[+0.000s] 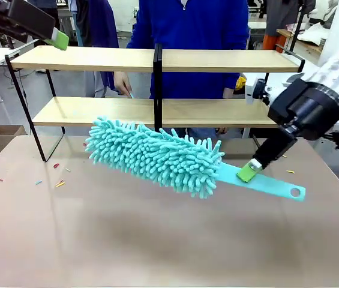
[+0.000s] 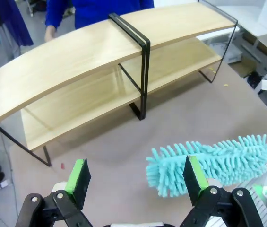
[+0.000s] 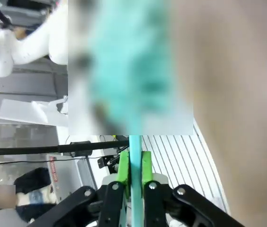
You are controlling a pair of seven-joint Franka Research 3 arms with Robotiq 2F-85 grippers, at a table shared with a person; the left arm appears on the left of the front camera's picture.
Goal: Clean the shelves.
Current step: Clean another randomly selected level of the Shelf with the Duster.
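The shelves (image 1: 217, 60) are a two-tier rack of light boards on a black frame with a centre post, standing at the far side of the table; the left wrist view looks down on the shelves (image 2: 76, 56). A teal fluffy duster (image 1: 157, 156) hangs tilted above the table in front of them. My right gripper (image 1: 248, 171) is shut on its flat teal handle, which shows pinched between the green pads of the right gripper (image 3: 134, 168). My left gripper (image 1: 55, 37) hovers high over the rack's left end. In its own view the left gripper (image 2: 135, 177) is open and holds nothing, with the duster (image 2: 209, 161) below it.
A person in blue stands behind the rack with a hand (image 1: 121, 83) near the lower board. Small coloured scraps (image 1: 59, 183) lie on the brown table (image 1: 157, 246) at the left. A cardboard box (image 1: 1, 135) sits on the floor at the left.
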